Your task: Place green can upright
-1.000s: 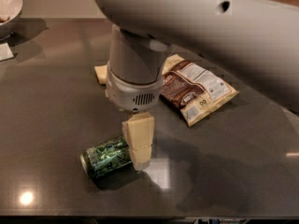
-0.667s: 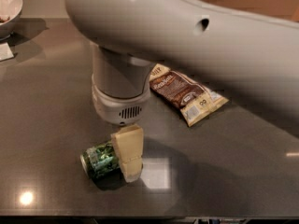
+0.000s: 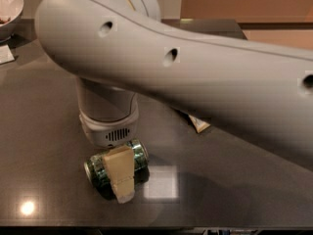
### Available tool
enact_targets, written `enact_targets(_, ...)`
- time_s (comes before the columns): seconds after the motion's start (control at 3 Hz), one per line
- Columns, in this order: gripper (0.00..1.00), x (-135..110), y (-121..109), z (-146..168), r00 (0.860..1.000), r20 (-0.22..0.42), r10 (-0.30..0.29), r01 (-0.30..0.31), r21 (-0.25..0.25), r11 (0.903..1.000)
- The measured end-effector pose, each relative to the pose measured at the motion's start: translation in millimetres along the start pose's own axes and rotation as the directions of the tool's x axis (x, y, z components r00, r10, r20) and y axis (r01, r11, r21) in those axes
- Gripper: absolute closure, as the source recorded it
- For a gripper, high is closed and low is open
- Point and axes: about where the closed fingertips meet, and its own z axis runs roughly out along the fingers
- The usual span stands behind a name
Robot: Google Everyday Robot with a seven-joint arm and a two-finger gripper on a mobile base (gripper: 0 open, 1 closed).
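One second has brought two changes. My arm (image 3: 195, 67) has swung low across the view, and my gripper (image 3: 120, 173) has come down and slid from the right end of the green can (image 3: 97, 169) to its middle.

- The can itself has not shifted. It lies on its side on the dark table (image 3: 234, 185), near the front edge, with its long axis running roughly left to right.
- The near half of the gripper now lies across the can's front face.
- My reading is that the approach is still under way and the grasp is yet to come. Nothing of the standing-up is done yet.
- The next move, as I judge it, calls for a firm hold across the can's body, then a lift and a quarter turn before setting it down on its base.

Hidden or unclear:
- The far half of the gripper is behind the can and the wrist. I cannot tell how wide it stands or whether it has hold of the can.
- The snack bag (image 3: 198, 124) is almost wholly covered by the arm, with one corner showing.
- The bowl (image 3: 9, 11) is cut off at the top left corner.
- A white scrap (image 3: 5, 55) at the left edge is too cropped to identify.
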Motion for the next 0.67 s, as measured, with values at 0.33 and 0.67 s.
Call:
enact_targets(0.33, 0.0, -5.3, -0.3, 13.4, 1.0, -0.004, 0.012, -0.013, -0.016, 0.9998)
enact_targets(0.67, 0.0, -6.4, 0.8, 23.5, 1.0, -0.011, 0.023, -0.023, -0.034, 0.9992)
